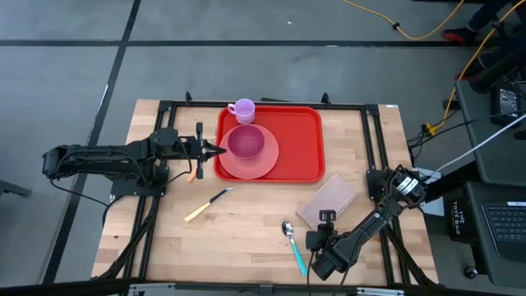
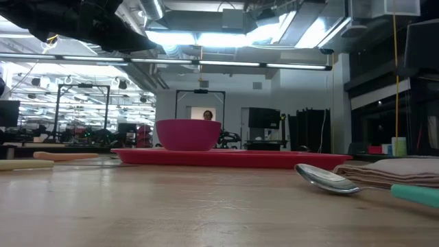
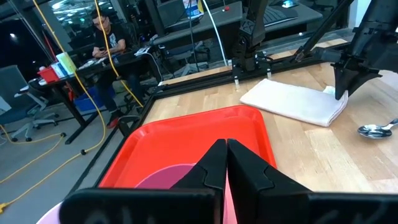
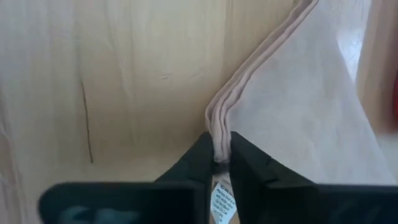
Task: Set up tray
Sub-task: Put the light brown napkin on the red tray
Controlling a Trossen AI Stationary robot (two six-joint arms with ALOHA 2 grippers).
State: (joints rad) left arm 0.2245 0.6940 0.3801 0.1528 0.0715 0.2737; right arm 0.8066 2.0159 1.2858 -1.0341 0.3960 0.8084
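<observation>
The red tray (image 1: pixel 297 144) lies at the table's far middle. A pink plate (image 1: pixel 261 164) with a magenta bowl (image 1: pixel 245 142) sits on its left half, and a lilac cup (image 1: pixel 243 109) stands at its far left corner. My left gripper (image 1: pixel 217 149) hovers shut over the tray's left rim, touching nothing. A folded beige napkin (image 1: pixel 330 197) lies on the table just near of the tray's near right corner. My right gripper (image 1: pixel 327 217) is shut on the napkin's near edge. My right gripper pinches the napkin's folded near edge (image 4: pixel 219 134) between its two fingers, with several layers stacked in the gap. The fingers slant down onto it from the table's near side. The rest of the napkin (image 4: pixel 298 93) still lies on the table.
A spoon with a teal handle (image 1: pixel 292 242) lies near the front edge, left of my right arm. A yellow-handled knife (image 1: pixel 207 204) lies left of centre. An orange-handled piece (image 1: pixel 191 174) lies by my left arm. Black frame rails (image 1: pixel 374 140) run along the table's sides.
</observation>
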